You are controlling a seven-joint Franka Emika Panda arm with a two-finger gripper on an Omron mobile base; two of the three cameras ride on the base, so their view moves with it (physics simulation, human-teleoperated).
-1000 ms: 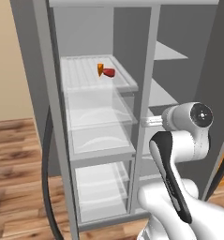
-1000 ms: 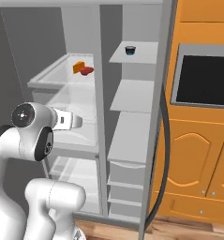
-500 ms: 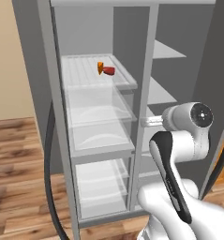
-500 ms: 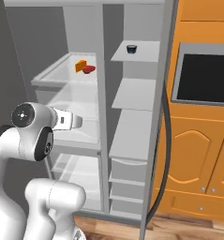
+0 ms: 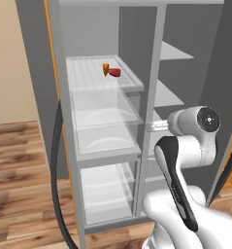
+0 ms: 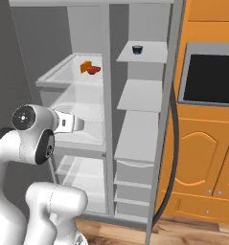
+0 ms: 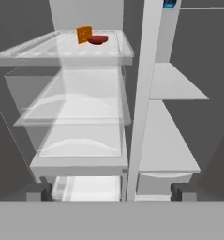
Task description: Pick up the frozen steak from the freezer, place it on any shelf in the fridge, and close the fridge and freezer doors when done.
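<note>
The frozen steak [image 5: 115, 73] [image 6: 93, 70] [image 7: 98, 39], a glossy red lump, lies on the top clear shelf [image 5: 86, 73] [image 7: 43, 52] of the fridge [image 6: 70, 103], touching an orange wedge [image 7: 84, 33]. To its right is the freezer [image 6: 140, 95] [image 7: 172, 89] with opaque grey shelves. Both doors stand open: the fridge door [image 5: 37, 73] on the left, the freezer door [image 6: 172, 95] on the right. My gripper [image 7: 111, 192] is open and holds nothing. It sits in front of the centre post, lower than the steak's shelf and well back from it.
A small dark bowl [image 6: 137, 48] sits on the freezer's top shelf. White drawers [image 6: 132, 177] fill the freezer's bottom. Orange cabinets [image 6: 202, 162] and a dark oven [image 6: 211, 72] stand right of the freezer door. Curved dark door handles [image 5: 57, 160] [image 6: 169, 167] hang on either side.
The whole picture has drifted only slightly. The steak stays on the shelf and the gripper stays open at the same height.
</note>
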